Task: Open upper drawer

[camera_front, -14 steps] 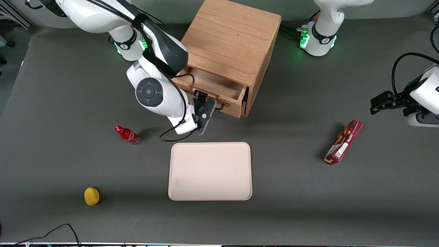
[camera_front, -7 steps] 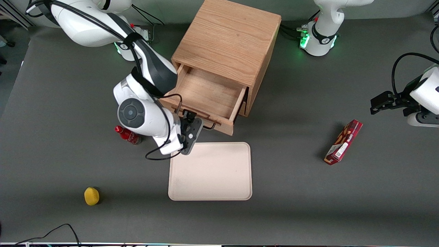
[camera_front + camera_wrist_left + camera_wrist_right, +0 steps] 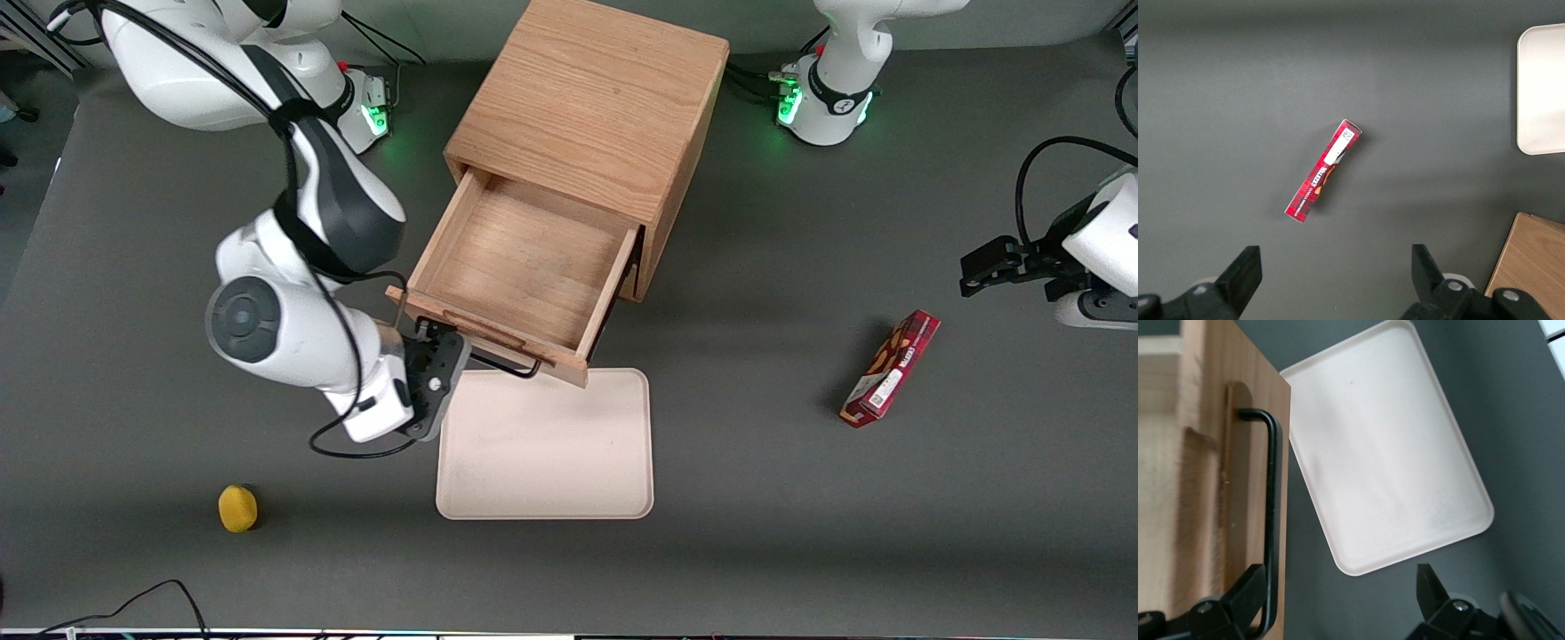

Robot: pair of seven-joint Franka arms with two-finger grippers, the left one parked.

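Beige tray on gray counter; red snack box toward parked arm's end; yellow fruit-like lump toward working arm's end.

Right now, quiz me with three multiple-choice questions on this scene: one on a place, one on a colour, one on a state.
1. Where is the red box? A atop the cabinet; B beside the yellow ball; C on the table toward the parked arm's end.
2. The tray's colour? A cream; B blue; C green.
3. The upper drawer is: A shut; B pulled out, empty; C pulled out, full.

C: it lies alone on bare table. A: its surface looks cream. B: bare wood shows inside, the open gripper by its handle.
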